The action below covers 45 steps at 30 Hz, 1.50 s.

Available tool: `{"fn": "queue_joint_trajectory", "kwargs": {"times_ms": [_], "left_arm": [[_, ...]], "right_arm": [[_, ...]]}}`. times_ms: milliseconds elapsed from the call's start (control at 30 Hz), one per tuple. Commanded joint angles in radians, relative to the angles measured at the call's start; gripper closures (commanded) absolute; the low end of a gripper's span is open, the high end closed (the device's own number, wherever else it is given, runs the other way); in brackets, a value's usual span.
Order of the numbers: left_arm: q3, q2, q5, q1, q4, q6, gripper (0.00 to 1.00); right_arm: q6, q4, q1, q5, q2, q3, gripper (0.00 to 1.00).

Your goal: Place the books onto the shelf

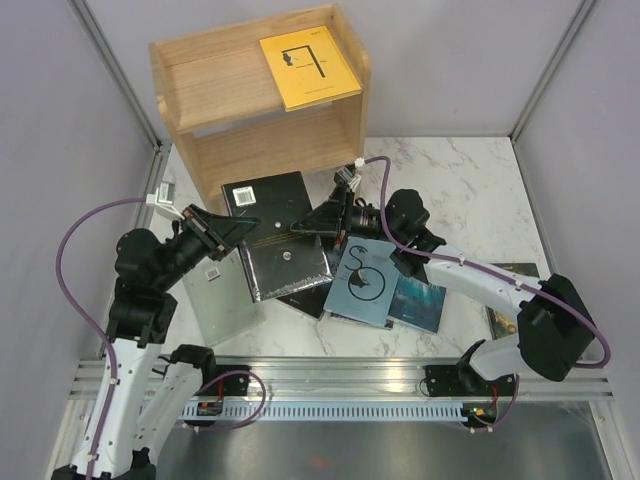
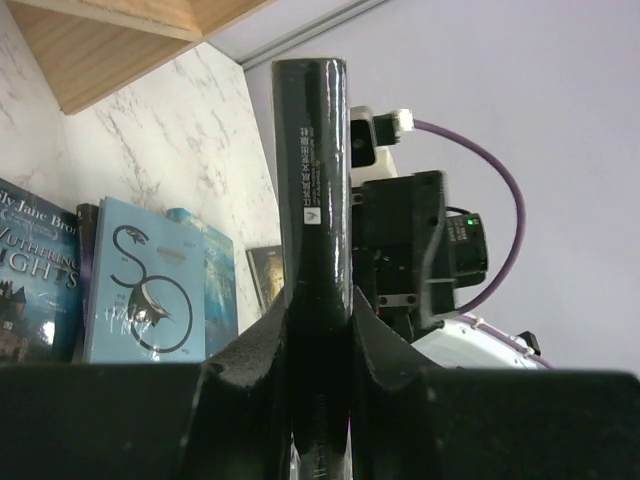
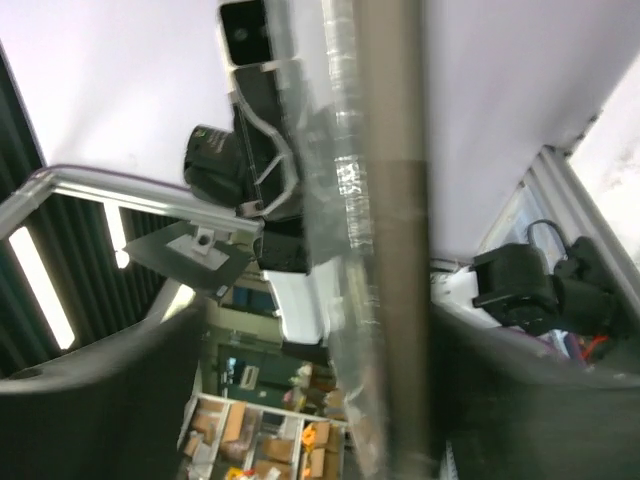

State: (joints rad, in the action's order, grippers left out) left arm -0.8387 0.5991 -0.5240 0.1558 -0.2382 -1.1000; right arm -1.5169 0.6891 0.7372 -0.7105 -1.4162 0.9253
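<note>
L gripper (image 2: 320, 335) clamps thin glossy black book (image 2: 315, 150), spine rounded.

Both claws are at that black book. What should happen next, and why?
Probably the right gripper should close and take the book over: its jaws stand open around the black book, while the left gripper clamps it, ready to let go.
</note>
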Motion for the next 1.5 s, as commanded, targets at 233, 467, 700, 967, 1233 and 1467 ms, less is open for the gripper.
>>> {"fn": "queue_joint_trajectory", "kwargs": {"times_ms": [233,467,700,967,1233,1467], "left_arm": [[-0.232,0.119,0.140,0.008,0.092,-0.064,0.98],[-0.333,0.200,0.180,0.008,0.149,-0.112,0.98],[-0.344,0.231,0.220,0.014,0.197,-0.166,0.98],[-0.349,0.237,0.268,0.027,0.197,-0.170,0.98],[-0.479,0.318,0.179,0.027,0.136,-0.094,0.60],[-0.632,0.355,0.188,0.005,-0.058,0.043,0.17]], "right_arm": [[0.006,-0.036,0.019,0.022,0.105,0.121,0.02],[-0.015,-0.043,0.021,0.049,0.166,0.073,0.02],[-0.075,0.027,0.019,0.140,0.192,0.108,0.08],[-0.040,-0.048,0.019,0.204,0.149,0.265,0.87],[0.133,-0.379,0.010,0.312,0.172,0.436,1.00],[0.158,-0.571,-0.110,0.306,0.097,0.664,1.00]]}}
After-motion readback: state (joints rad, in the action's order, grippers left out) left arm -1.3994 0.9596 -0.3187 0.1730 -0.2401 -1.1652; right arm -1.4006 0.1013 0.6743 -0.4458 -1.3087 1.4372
